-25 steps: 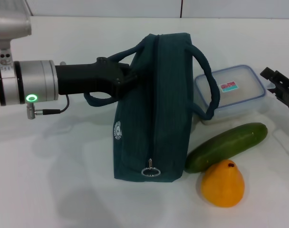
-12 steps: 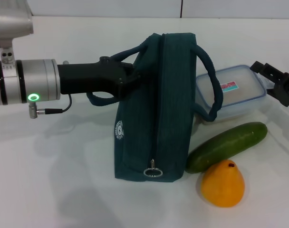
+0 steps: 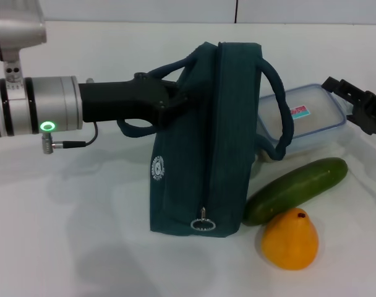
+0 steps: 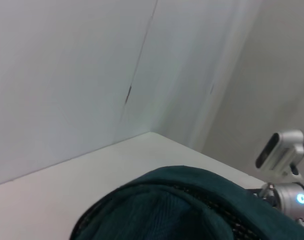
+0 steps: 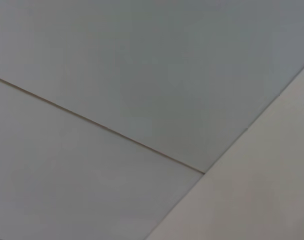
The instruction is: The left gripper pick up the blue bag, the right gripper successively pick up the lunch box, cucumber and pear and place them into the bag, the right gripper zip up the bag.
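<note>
Blue bag (image 3: 203,142) blocks lunch box (image 3: 305,119) from left; cucumber (image 3: 295,189), pear (image 3: 290,239) crowd front; surface (image 3: 70,235) left open.

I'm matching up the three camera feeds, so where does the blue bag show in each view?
Head view: the blue bag stands mid-frame on the table, its side fabric held by the left hand.
Left wrist view: only its teal fabric top fills the lower edge.
Right wrist view: not in it.
Shared landmark: the dark seam in the white wall behind the table.
</note>
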`<state>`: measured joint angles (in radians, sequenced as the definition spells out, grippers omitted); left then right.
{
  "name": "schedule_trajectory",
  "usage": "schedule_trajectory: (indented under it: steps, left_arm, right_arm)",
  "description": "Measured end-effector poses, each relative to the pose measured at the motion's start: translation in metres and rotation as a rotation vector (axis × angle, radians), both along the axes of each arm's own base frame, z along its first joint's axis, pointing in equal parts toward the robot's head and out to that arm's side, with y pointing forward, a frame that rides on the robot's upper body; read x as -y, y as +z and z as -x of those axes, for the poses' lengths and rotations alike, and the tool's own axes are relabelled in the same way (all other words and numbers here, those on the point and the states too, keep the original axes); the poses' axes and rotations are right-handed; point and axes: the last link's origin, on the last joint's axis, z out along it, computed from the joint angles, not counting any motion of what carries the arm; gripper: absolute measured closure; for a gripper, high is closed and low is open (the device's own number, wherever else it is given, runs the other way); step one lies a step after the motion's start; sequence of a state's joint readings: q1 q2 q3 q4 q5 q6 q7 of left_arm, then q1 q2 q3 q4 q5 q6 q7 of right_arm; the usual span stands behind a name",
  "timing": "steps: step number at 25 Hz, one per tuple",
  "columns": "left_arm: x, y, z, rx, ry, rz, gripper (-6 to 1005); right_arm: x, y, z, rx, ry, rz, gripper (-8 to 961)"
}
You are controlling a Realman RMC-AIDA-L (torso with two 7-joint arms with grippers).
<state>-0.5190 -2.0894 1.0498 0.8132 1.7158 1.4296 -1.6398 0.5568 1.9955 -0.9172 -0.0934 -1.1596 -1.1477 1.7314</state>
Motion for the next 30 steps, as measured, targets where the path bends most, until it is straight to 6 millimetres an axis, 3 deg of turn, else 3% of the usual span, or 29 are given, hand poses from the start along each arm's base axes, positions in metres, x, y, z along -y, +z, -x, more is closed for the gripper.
schedule_trajectory:
  steps: [20,30]
  left_arm:
    - [0.0006,-0.0024,-0.0023,-0.008,-0.021,0.005,959]
    - [0.0002,-0.0029,-0.0021,-0.010,-0.019,0.003,959]
  right_arm:
    - [0.0021,-0.0040,0.0002,0.020,0.006,-0.025,231]
    - [0.0024,-0.0029,-0.0002,0.048,0.026,-0.042,586]
